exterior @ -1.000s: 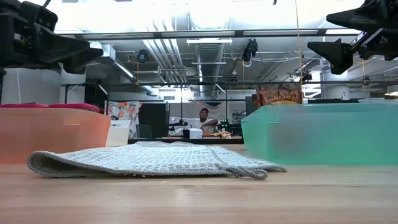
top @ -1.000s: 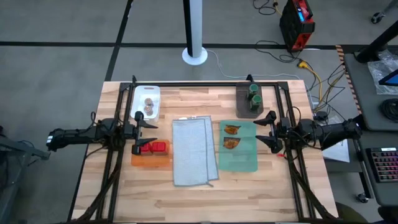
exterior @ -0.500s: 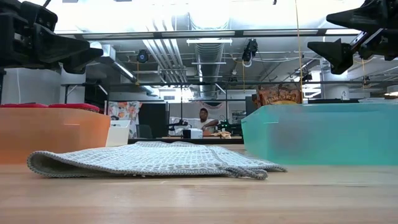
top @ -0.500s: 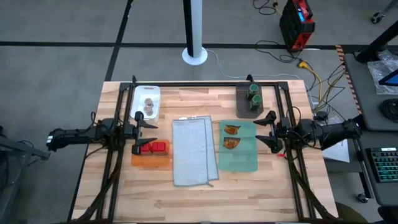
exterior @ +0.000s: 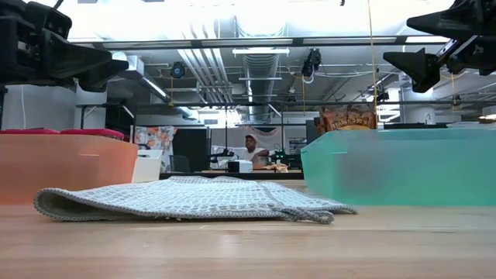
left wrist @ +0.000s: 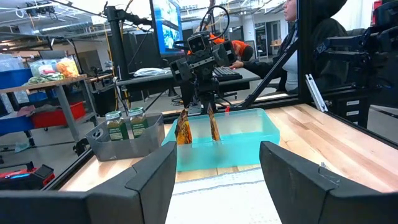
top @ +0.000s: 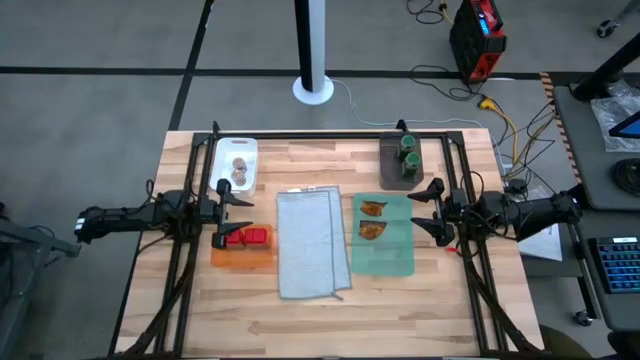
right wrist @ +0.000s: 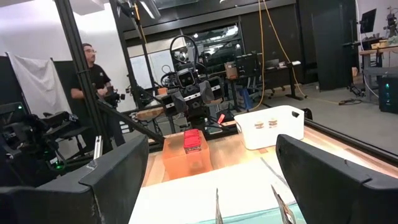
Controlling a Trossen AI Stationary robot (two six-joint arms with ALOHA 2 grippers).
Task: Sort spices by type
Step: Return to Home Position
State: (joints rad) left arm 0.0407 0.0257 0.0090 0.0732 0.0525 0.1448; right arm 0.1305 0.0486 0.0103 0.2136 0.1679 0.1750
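Wood table [top: 300,320], light planks, seen from above w/ 12 o'clock at the far edge. Black frame [top: 330,135] sat along the 12 o'clock edge & ran down both sides. Grey cloth [top: 312,245], folded, lay flat at ctr. Orange bin [top: 243,260] stood at 9 o'clock, just beside the cloth. Green bin [top: 385,260] stood at 3 o'clock, next to the cloth's other edge. White tray [top: 240,146] sat at approx 10 o'clock; dark grey bin [top: 386,170] at approx 2 o'clock.
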